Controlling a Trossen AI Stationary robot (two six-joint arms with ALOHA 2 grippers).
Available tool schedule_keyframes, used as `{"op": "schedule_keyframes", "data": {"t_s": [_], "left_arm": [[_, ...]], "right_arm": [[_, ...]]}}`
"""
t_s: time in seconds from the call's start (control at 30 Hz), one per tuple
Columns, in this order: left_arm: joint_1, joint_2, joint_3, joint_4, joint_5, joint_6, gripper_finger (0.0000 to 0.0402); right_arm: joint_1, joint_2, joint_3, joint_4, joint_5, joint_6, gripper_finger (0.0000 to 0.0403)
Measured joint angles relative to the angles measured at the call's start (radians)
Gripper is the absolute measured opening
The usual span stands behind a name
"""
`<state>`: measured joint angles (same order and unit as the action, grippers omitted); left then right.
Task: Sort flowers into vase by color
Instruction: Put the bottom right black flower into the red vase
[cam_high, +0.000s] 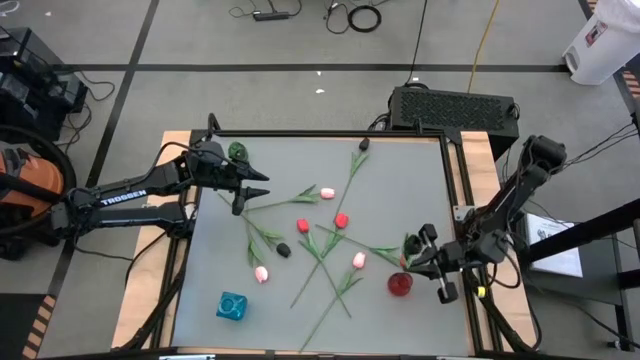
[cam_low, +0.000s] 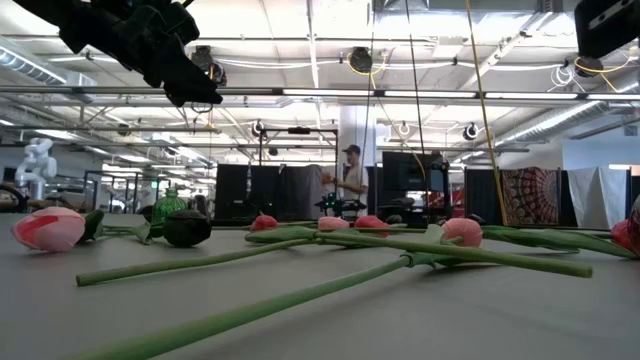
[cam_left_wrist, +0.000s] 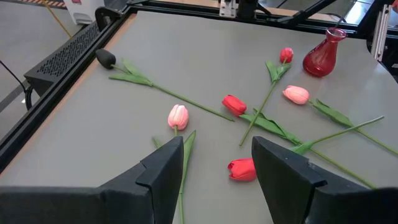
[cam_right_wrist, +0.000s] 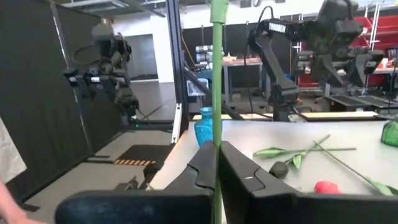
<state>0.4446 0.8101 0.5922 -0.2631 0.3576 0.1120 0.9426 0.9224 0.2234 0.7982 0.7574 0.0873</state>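
Flower stem (cam_right_wrist: 217, 74) clamped upright in right gripper (cam_right_wrist: 216, 163) beside red vase (cam_high: 400, 284), left gripper (cam_left_wrist: 217, 165) spread above scattered tulips (cam_left_wrist: 178, 116)

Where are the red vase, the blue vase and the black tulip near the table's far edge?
red vase (cam_high: 400, 284), high view, on its body.
blue vase (cam_high: 232, 306), high view, on its top.
black tulip (cam_high: 364, 144), high view, on its head.
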Motion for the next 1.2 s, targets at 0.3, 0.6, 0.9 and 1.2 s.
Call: {"op": "schedule_keyframes", "data": {"t_s": [0.3, 0.6, 0.9, 1.2], "left_arm": [[0.0, 0.0, 0.0, 0.0, 0.0, 0.0, 0.0197], [0.0, 0.0, 0.0, 0.0, 0.0, 0.0, 0.0197], [0.0, 0.0, 0.0, 0.0, 0.0, 0.0, 0.0197], [0.0, 0.0, 0.0, 0.0, 0.0, 0.0, 0.0197]], "right_arm": [[-0.012, 0.075, 0.0, 0.013, 0.0, 0.059, 0.0], [-0.012, 0.109, 0.0, 0.013, -0.032, 0.115, 0.0], [0.015, 0.112, 0.0, -0.041, -0.057, 0.114, 0.0], [0.026, 0.111, 0.0, -0.09, -0.051, 0.111, 0.003]]}}
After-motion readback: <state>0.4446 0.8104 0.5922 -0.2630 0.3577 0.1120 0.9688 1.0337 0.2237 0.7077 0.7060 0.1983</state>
